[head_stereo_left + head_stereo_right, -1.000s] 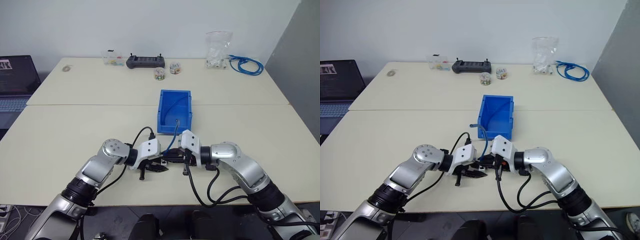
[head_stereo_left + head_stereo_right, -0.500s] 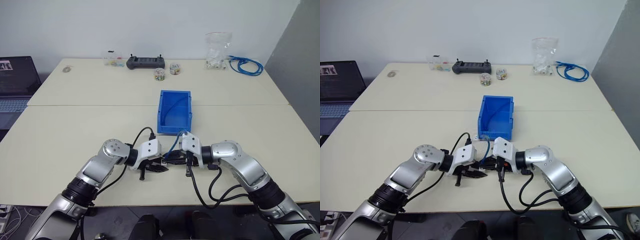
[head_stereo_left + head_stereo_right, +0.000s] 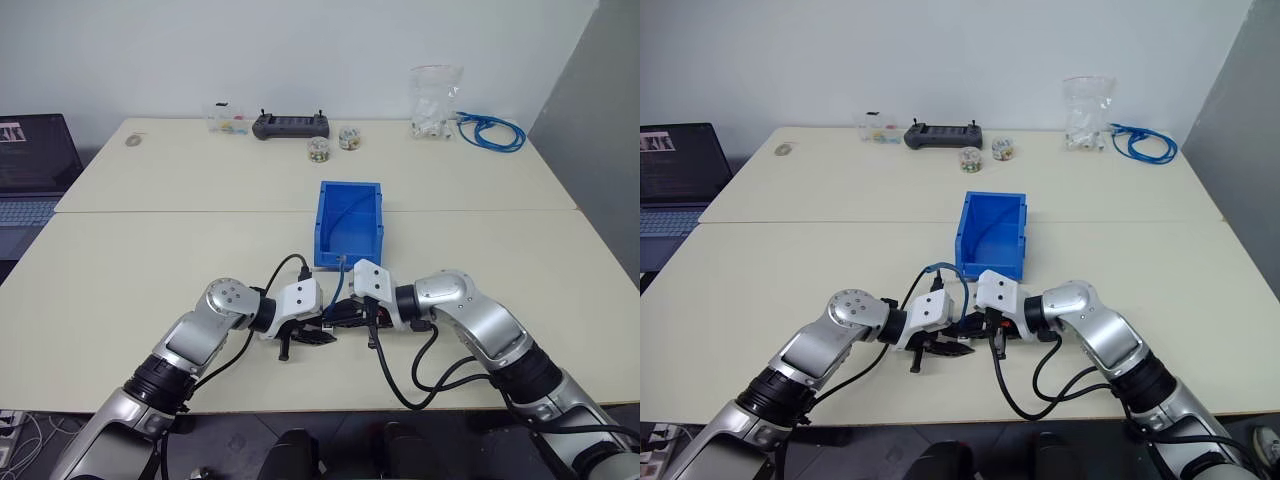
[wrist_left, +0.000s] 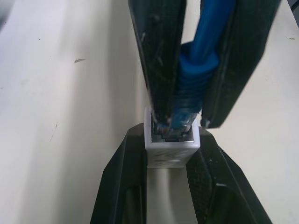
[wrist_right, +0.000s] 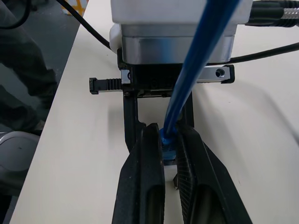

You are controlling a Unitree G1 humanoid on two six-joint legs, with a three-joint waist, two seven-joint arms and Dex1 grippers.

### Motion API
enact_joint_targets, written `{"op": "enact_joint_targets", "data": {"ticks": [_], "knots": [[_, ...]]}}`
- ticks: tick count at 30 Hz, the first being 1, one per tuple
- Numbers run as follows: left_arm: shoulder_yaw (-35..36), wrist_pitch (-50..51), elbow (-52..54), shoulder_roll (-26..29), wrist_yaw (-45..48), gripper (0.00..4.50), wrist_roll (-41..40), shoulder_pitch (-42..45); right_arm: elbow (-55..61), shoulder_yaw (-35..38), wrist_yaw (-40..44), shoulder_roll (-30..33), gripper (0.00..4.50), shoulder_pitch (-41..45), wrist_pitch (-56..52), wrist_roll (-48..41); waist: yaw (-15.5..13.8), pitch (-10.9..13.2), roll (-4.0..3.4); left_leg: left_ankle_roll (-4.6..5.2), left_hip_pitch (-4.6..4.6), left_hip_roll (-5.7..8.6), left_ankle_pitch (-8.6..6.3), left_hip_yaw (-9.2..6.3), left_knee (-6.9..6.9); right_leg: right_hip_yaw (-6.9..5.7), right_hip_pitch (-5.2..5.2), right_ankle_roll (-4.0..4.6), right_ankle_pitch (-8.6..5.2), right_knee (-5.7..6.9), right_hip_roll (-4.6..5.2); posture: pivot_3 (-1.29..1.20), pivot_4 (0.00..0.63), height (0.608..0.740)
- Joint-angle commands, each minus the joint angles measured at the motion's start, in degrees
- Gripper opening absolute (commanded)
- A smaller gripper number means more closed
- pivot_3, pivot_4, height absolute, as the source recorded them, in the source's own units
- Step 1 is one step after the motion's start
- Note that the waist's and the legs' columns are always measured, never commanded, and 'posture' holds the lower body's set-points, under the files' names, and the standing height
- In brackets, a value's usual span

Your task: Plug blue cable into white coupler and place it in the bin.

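Just in front of the bin [image 3: 349,225], the left gripper [image 4: 170,161] clamps the white coupler [image 4: 171,147] steady so the right gripper [image 5: 170,154], clamped on the blue cable [image 4: 200,70], can seat its plug. The plug sits at the socket mouth, while the cable's far end sticks up loose outside the bin.

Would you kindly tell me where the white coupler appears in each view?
Left eye view: between the two hands, before the bin.
Right eye view: hidden between the two hands.
Left wrist view: white coupler, centre, blue cable entering it.
Right wrist view: hidden behind the fingers.
Shared landmark: blue cable.
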State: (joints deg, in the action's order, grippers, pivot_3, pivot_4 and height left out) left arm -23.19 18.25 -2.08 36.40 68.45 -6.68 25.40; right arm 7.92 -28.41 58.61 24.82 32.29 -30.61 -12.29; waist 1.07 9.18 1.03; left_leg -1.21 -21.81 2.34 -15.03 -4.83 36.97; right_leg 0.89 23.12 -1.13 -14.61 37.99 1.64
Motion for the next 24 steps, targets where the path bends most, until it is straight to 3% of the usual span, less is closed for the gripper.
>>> {"op": "enact_joint_targets", "data": {"ticks": [1,8,12,19,24], "knots": [[-1.7,1.2,-2.0,-0.1,-0.9,0.80,2.8,-0.9,-2.2,-4.8,2.3,-0.2,0.08,-0.3,-1.6,1.9,0.0,-0.1,-0.02,0.00,0.01,0.00,0.00,0.00,0.00,0.01,0.00,0.00,0.00,0.00,0.00,0.00,0.150,0.740],[-1.4,1.6,-1.4,0.3,-0.6,0.80,2.8,-1.2,-5.7,-8.1,4.2,0.9,0.08,-2.1,-2.0,4.9,0.3,-0.6,-0.10,0.00,0.21,0.00,0.00,0.00,-0.05,-0.01,-0.20,-0.02,-0.02,-0.02,0.00,0.00,0.150,0.740],[-1.2,1.9,-1.3,0.3,-0.6,0.80,2.9,-1.0,-8.2,-8.9,3.9,-0.4,0.08,-2.4,-3.6,5.2,0.5,-0.7,-0.11,0.16,1.09,-0.02,-0.17,-0.02,-0.25,-0.02,-1.10,-0.10,-0.34,-0.21,0.00,0.00,0.150,0.740],[-1.0,2.2,-1.3,0.1,-0.7,0.80,3.0,-0.9,-12.2,-11.0,3.4,-2.4,0.08,-3.0,-3.2,7.1,0.6,-1.6,-0.29,0.17,1.13,-0.03,-0.20,-0.05,-0.26,-0.02,-1.12,-0.07,-0.38,-0.21,-0.01,0.00,0.150,0.740],[-0.8,2.0,-0.8,0.4,-1.2,0.80,3.7,-1.6,-12.0,-8.3,3.5,-3.4,0.08,-2.9,-2.1,6.0,0.8,-1.8,-0.29,0.17,1.81,-0.03,-0.22,-0.01,-0.60,0.04,-1.63,-0.01,-0.52,-0.28,-0.01,0.00,0.150,0.740]]}}
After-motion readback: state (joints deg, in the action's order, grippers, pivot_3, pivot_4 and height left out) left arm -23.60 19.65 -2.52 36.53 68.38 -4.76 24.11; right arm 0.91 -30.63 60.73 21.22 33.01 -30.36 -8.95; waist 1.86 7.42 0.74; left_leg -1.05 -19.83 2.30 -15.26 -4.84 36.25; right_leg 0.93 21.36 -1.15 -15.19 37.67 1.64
